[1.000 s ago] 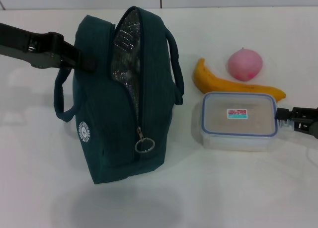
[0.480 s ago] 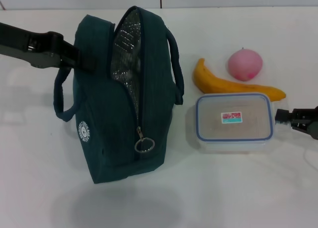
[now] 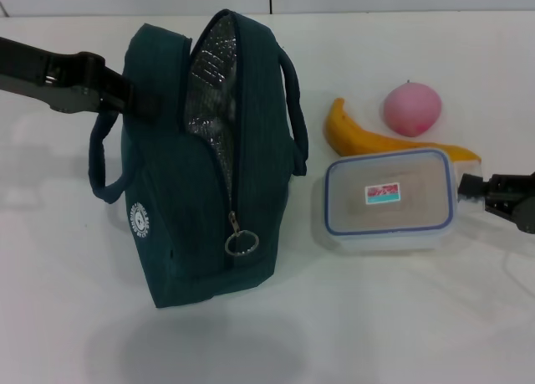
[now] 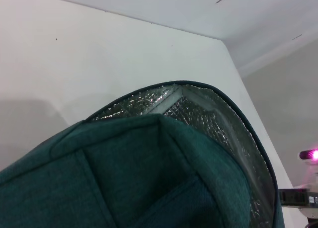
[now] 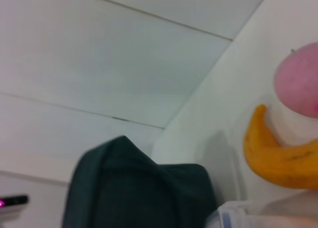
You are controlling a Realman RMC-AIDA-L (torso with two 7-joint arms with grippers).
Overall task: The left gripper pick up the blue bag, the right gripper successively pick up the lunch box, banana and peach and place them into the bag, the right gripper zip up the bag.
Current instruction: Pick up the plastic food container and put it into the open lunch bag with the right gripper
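A: On the white table, to the right of the bag, where does the lunch box sit, and how is it turned?

B: It sits just in front of the banana, its long axis running left to right, lid up, and it covers part of the banana's right half. Its right short end meets the right gripper, which comes in from the right edge. The claw is closed on that end of the box; the fingertips press at the rim.

A: And the fruit?

B: The banana lies lengthwise behind the box, its thin tip toward the bag, its fatter end pointing right. The peach is just behind the banana's middle, close to it; whether they touch I cannot tell.

A: The blue bag?

B: Standing upright at left of the box, apart from it, its zipper open along the top so the foil lining shows, ring pull hanging low on the front. The left gripper holds it at the upper left side, by the handle, clamped on the fabric.
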